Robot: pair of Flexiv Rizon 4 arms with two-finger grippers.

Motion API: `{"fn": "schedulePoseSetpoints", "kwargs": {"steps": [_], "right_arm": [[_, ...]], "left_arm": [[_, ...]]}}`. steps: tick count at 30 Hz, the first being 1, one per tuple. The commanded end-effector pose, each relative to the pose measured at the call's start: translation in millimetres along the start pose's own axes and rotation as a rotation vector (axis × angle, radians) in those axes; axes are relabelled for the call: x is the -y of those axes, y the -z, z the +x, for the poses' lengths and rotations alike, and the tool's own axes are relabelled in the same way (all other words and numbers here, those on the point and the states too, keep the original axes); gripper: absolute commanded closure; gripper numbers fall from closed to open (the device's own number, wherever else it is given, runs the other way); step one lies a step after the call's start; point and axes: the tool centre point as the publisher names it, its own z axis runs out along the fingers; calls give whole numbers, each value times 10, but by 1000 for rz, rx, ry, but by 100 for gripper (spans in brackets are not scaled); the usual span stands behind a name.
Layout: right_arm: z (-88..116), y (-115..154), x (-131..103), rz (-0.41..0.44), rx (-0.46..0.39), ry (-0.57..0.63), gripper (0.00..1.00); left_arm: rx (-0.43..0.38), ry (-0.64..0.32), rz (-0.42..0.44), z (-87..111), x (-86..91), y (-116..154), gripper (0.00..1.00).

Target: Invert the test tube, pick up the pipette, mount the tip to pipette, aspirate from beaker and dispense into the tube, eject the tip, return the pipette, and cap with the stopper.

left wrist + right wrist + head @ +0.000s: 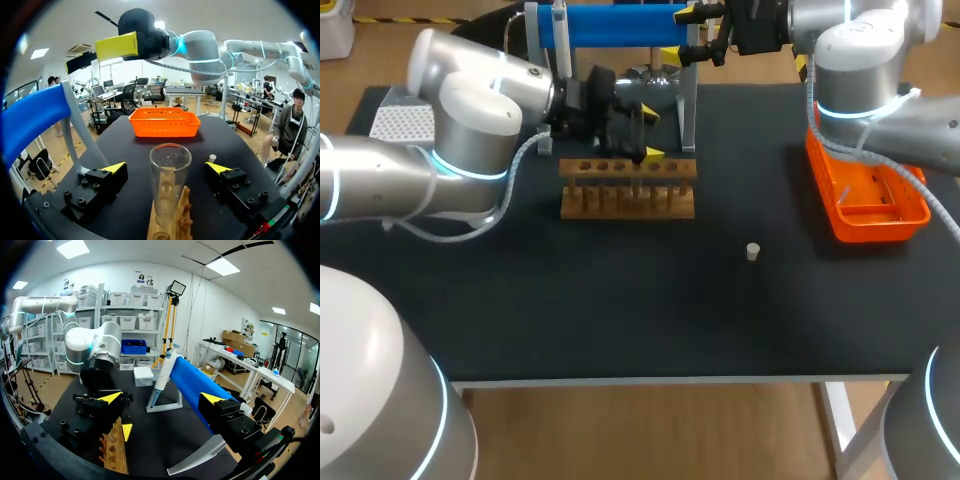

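Head view puts our left gripper (645, 135) low over the wooden rack (628, 188) near the back of the black table (620, 300). In the left wrist view its jaws stand wide apart, with the clear test tube (170, 175) upright in the rack between them, its mouth up, and neither finger touches the glass. Our right gripper (678, 35) sits at the far edge by the blue bar of the pipette (610, 25) stand (688, 100). The right wrist view shows those jaws spread too; the blue bar runs close beside one finger, well clear of the other. The small white stopper (753, 251) stands alone on the table, between the rack and the orange basket (865, 195). A white tip box (400, 122) sits at the far left corner.
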Motion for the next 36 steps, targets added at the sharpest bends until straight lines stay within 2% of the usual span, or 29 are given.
{"fn": "schedulePoseSetpoints", "kwargs": {"steps": [1,16,36], "right_arm": [[-2,11,-2,1,-2,0,0],[-2,11,-2,1,-2,0,0],[-2,11,-2,1,-2,0,0]], "left_arm": [[-19,1,-17,-46,-6,-32,0],[-8,29,-46,-54,-46,14,0],[-17,37,-40,-49,-52,15,0]]}}
